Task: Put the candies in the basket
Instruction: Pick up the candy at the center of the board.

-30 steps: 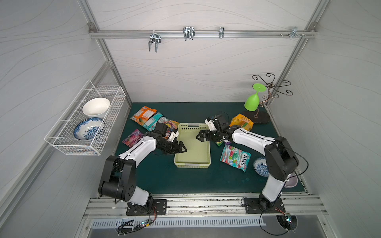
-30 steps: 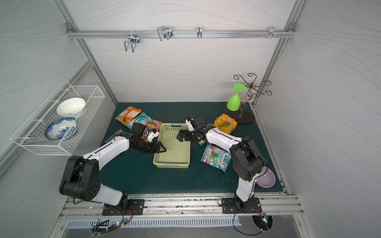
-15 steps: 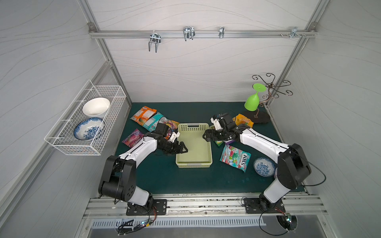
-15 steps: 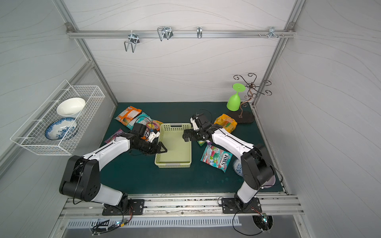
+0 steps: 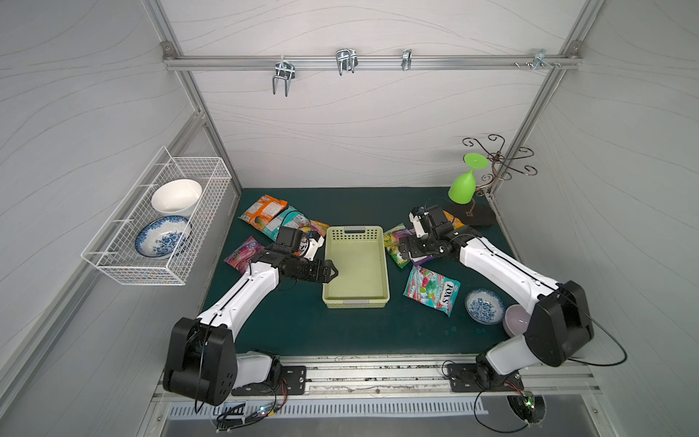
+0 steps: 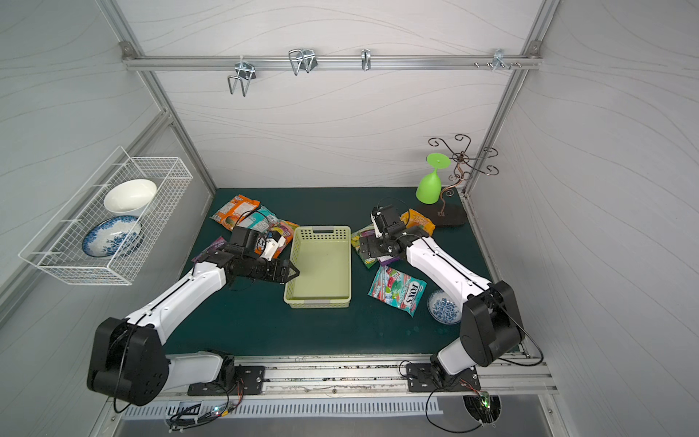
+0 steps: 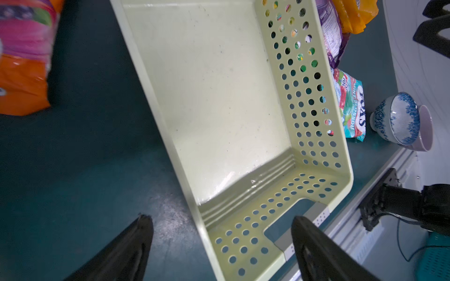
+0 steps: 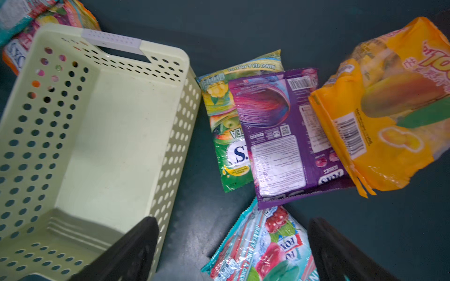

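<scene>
Basket [image 5: 355, 265] sits mid on the green mat [image 5: 295, 314], long axis running away from the arm bases, and it's empty: nothing in it yet. Your L gripper [image 5: 333, 271] is at the basket's left wall. Jaws are spread wide, the wall passes between them in the left wrist view, and they grip nothing. R gripper [image 5: 404, 252] hangs over the candy bags [image 5: 393, 246] on the basket's right, jaws at full spread too, nothing in them.

Here's the bit that matters. The purple bag [image 8: 275, 136] lies on top of the green mango-tea bag [image 8: 226, 121], both just beside the basket's right wall, long axes approx parallel to it. In the right wrist view the purple bag's end seam is just ahead of the fingertips, so the R arm is clearly nearer.

The teal FOX'S bag [image 5: 431, 289] lies base-side of those two. The yellow-orange mango bag [image 8: 389, 109] overlaps the purple one's outer edge. I'd go purple first, a short hop over the wall. L-side bags, e.g. the orange bag [image 5: 263, 210], sit behind your L wrist.
</scene>
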Available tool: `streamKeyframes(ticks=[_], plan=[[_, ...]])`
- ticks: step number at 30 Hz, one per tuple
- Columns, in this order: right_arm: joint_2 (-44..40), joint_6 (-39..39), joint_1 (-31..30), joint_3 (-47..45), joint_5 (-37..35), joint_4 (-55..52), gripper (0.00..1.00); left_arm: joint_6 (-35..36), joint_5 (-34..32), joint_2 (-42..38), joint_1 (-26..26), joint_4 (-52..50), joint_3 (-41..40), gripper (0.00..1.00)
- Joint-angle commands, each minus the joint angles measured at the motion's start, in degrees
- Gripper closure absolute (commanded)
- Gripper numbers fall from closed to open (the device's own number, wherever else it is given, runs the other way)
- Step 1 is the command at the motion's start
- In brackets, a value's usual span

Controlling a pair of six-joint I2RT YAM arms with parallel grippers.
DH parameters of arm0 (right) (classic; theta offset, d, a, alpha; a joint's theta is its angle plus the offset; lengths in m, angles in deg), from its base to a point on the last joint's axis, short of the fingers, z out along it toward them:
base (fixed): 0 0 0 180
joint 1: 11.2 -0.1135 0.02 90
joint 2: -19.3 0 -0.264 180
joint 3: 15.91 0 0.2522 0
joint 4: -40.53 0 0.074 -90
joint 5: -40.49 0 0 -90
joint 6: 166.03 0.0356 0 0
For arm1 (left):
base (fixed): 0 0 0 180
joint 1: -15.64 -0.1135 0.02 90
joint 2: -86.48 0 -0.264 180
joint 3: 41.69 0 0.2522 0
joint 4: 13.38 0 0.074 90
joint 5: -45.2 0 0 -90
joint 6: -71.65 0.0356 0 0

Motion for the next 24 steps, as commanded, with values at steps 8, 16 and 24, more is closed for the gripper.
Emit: streamKeyframes(ticks=[8, 16, 24], plan=[[5.3, -4.5, 0.5, 4.5, -8.2, -3.3, 0.09, 6.3, -8.3, -6.1, -5.3, 3.3, -0.9, 0.04], [13.1, -7.0, -1.1, 9.0, -12.4, -4.3, 0.2, 8.4, -17.2, -7.6, -6.8, 2.9, 1.3, 0.02], [21.5, -10.1, -4.0, 13.4, -17.4, -4.9, 0.29, 7.5, -17.6, -7.7, -6.8, 3.2, 1.8, 0.02]])
